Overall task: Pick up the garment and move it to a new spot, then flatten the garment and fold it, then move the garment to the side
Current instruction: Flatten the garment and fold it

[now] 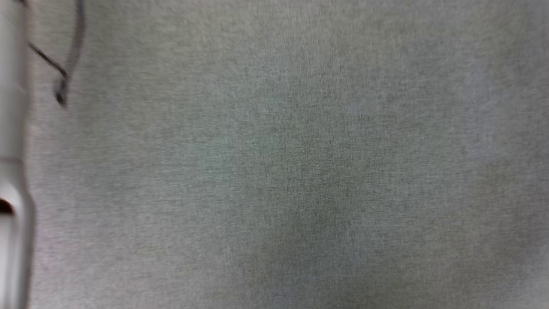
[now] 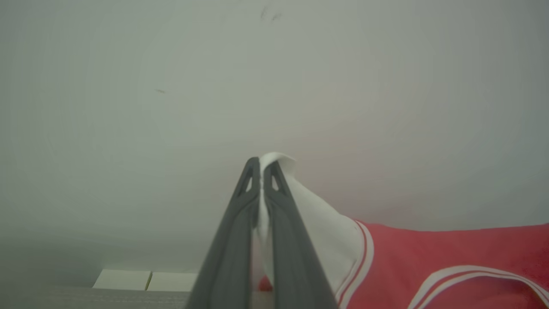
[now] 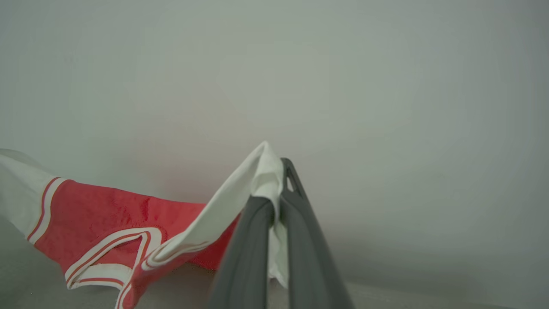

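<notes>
In the left wrist view my left gripper (image 2: 260,165) is shut on a white sleeve of the garment (image 2: 450,262), whose red body with red-white striped trim stretches off to the right. Seen from the right wrist, the other white sleeve is pinched in my shut right gripper (image 3: 279,171), and the red garment (image 3: 107,214) hangs out to the left. The cloth spans between the two grippers in front of a pale wall. The head view looks onto a blurred grey fabric surface (image 1: 300,163).
A pale upright post (image 1: 13,171) runs down the left edge of the head view, with a dark cable (image 1: 68,56) beside it. Two pale flat blocks (image 2: 146,280) lie low in the left wrist view.
</notes>
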